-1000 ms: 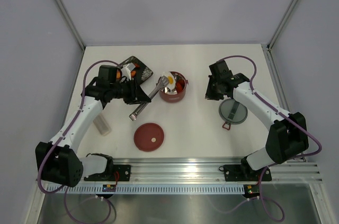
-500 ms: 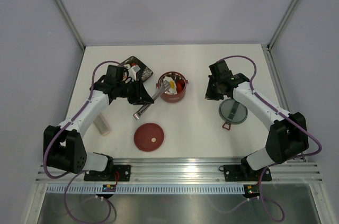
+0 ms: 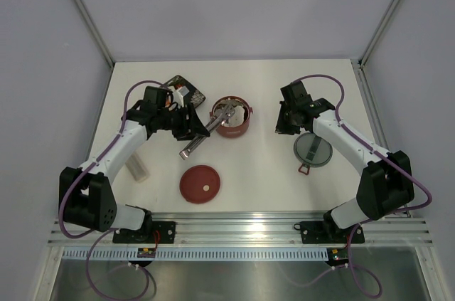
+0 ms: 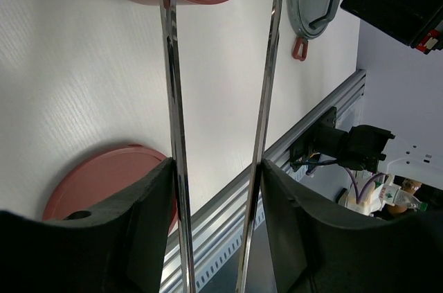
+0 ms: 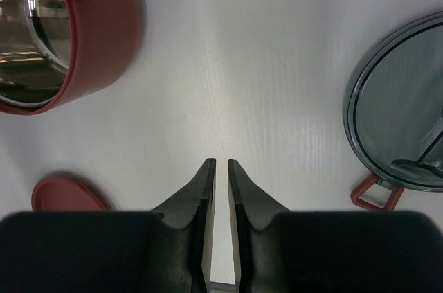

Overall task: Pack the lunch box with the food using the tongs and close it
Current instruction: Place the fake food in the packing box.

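White matte tabletop (image 3: 270,173), grey wall panels (image 3: 234,9) all round, aluminium rail (image 3: 242,226) along near edge. Tongs (image 3: 206,130) grasped in left gripper (image 4: 216,165) (arms spread), tips inside red lunch box (image 3: 231,132) mid-table. Right gripper (image 5: 220,163) near-closed, empty.

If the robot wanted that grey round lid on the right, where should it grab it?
Likely the handle on its top, from straight above, pinching across it: the grey lid lies flat on the table, so its thin rim gives little to pinch. The small red loop at its edge lies flat too.
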You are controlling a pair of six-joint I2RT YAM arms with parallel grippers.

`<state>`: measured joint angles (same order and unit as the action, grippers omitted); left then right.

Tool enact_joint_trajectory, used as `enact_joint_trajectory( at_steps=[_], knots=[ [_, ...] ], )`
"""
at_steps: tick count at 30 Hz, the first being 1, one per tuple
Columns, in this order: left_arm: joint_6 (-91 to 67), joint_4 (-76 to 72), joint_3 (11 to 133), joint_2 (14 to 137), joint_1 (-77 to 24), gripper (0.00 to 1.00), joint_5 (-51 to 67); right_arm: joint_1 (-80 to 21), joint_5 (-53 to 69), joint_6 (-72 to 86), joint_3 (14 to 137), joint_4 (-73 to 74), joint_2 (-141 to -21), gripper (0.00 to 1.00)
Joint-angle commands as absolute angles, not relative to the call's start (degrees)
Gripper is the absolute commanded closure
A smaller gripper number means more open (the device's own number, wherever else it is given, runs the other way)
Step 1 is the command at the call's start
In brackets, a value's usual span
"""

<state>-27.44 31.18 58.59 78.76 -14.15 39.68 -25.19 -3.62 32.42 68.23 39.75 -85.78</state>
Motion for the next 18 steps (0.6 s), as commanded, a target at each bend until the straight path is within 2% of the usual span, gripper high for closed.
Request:
enact_joint_trajectory(
  at_steps=[1, 4, 7, 10, 11, 12, 15, 18],
  knots=[
    [-26.81, 30.49, 62.14, 77.08, -14.33, 0.47, 40.34, -25.75, -4.57, 32.25, 69.52, 39.55, -85.34, 0.80],
    [-26.63, 31.29, 63.80, 75.94, -14.41, 0.49, 40.08, -25.75, -4.57, 32.17, 69.52, 39.55, -85.25, 0.80],
    [-26.11, 33.04, 66.61, 74.36, -14.41, 0.55, 39.38, -25.66, -4.57, 32.17, 69.52, 39.64, -85.34, 0.80],
    [-25.23, 35.33, 69.59, 73.04, -14.33, 0.65, 37.80, -25.75, -4.57, 32.17, 69.61, 39.55, -85.52, 0.80],
    [-24.96, 36.64, 70.48, 72.86, -14.33, 0.71, 37.10, -25.75, -4.57, 32.17, 69.61, 39.55, -85.52, 0.80],
    [-24.61, 37.52, 71.27, 72.69, -14.24, 0.82, 36.48, -25.66, -4.48, 32.25, 69.61, 39.55, -85.52, 0.80],
    [-23.56, 40.25, 73.82, 72.69, -13.89, 1.00, 33.85, -25.75, -4.48, 32.26, 69.52, 39.46, -85.34, 0.80],
    [-23.29, 41.66, 74.71, 72.51, -12.05, 1.00, 31.65, -25.66, -4.66, 32.08, 69.43, 39.64, -85.08, 0.80]
  ],
)
